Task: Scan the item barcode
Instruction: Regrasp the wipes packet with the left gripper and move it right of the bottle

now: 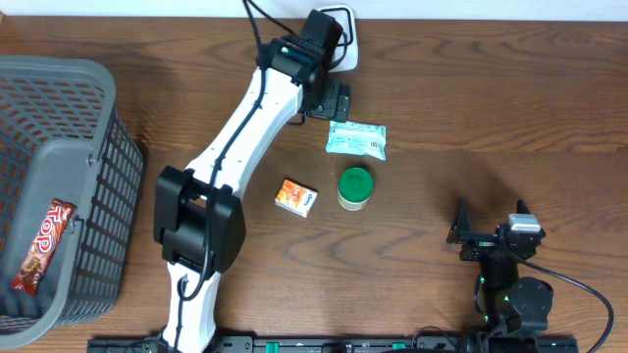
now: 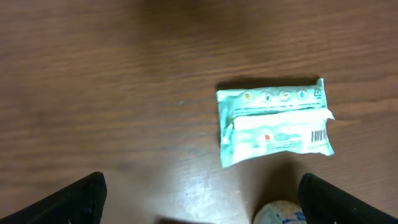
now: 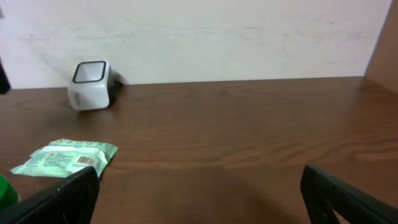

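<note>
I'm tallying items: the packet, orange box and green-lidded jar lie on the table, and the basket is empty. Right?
Not quite. The basket isn't empty: the overhead view shows a candy bar lying in it. The packet, orange box and green-lidded jar do lie on the table.

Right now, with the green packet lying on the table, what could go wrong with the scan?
1. The packet lies free in front of the open left tool, barcode up, apart from the scanner; it may not be read there.
2. The green-lidded jar stands close beside the packet; a grasp could knock it.
3. A grip at the barcode end could cover the code.
</note>
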Action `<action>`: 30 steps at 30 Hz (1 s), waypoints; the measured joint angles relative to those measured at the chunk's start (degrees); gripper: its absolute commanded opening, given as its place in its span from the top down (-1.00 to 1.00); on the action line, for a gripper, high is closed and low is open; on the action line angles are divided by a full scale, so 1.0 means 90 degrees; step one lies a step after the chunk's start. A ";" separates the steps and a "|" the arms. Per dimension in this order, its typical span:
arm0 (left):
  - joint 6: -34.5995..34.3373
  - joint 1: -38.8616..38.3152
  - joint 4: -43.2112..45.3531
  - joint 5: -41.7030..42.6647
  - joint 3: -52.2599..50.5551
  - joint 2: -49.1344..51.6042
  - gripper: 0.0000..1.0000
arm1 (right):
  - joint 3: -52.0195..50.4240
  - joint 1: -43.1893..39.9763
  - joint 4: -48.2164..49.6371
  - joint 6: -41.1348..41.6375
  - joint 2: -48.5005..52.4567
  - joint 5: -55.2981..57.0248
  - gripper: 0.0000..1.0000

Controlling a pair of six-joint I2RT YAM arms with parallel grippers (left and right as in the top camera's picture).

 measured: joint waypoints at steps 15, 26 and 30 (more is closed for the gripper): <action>0.0641 -0.0556 0.1059 0.0250 0.0000 0.0884 -0.96 | 0.0000 0.0000 0.0000 0.0002 0.0000 0.0000 -0.99; -0.0226 -0.0549 0.1651 0.0255 -0.0002 0.1496 -0.96 | 0.0000 0.0000 0.0000 0.0002 0.0000 0.0000 -0.99; -0.0597 -0.0549 0.1909 0.0255 -0.0002 0.1496 -0.96 | 0.0000 0.0000 0.0000 0.0002 0.0000 0.0000 -0.98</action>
